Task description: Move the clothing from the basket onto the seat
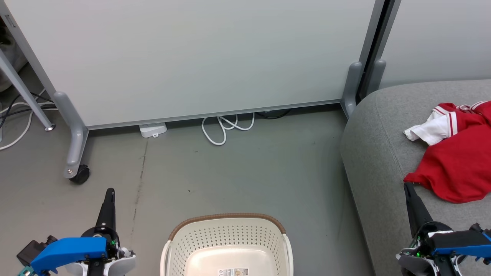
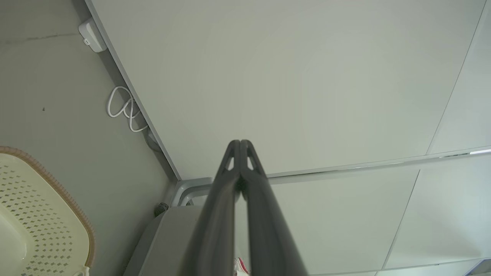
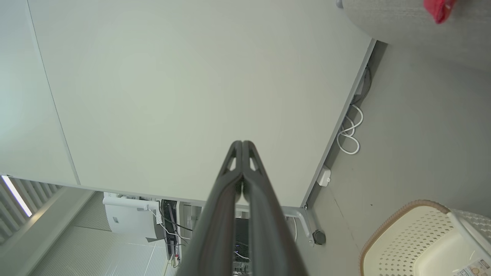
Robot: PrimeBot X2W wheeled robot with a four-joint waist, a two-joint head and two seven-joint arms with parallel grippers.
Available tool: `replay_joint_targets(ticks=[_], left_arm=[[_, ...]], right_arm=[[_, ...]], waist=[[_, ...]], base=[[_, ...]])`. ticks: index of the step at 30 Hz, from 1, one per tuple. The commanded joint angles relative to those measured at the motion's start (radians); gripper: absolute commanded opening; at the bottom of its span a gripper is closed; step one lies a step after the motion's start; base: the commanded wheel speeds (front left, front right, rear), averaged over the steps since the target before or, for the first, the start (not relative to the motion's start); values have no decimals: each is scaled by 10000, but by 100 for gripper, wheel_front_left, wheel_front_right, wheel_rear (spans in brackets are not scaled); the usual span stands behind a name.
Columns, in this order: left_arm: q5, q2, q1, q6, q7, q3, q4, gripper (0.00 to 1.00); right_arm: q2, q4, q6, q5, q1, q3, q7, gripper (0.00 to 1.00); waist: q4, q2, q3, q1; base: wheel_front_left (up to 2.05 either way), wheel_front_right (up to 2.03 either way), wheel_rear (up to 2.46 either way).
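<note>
Seemingly done: left gripper (image 2: 239, 143) and right gripper (image 3: 242, 143), both clenched empty, should hang clear of the clothes (image 1: 460, 165) on the seat.

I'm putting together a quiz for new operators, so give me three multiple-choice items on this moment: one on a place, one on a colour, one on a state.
1. Where does the red clothing lie?
A. In the basket
B. On the grey seat
C. On a shelf

2. What colour is the basket's rim?
A. Blue
B. Black
C. Brown

3. How do the left hand and the right hand stand?
A. Both shut, holding nothing
B. Both wide open
C. Left shut on clothing

Answers:
1 B: the clothing lies crumpled on the cushion, and the basket's bottom is bare.
2 C: a brown woven-look band tops the cream perforated wall.
3 A: in each wrist view the two fingers meet at the tips with nothing between them.
</note>
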Motion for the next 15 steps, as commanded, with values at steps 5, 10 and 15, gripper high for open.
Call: replay_joint_targets(ticks=[5,10,15], left_arm=[[-400,12,-247,-30,150,116,-93,0],[-727,5,-305,-31,247,189,-121,0],[-1059,-6,-379,-33,342,243,-153,0]], right_arm=[[-77,-45,10,448,-230,4,87,0],[-79,-39,10,799,-254,6,166,0],[-83,-39,11,1151,-318,7,221,0]], waist=[[-34,0,4,0],[-70,0,9,0],[-107,0,13,0]], base=[[0,0,0],[0,0,0],[0,0,0]])
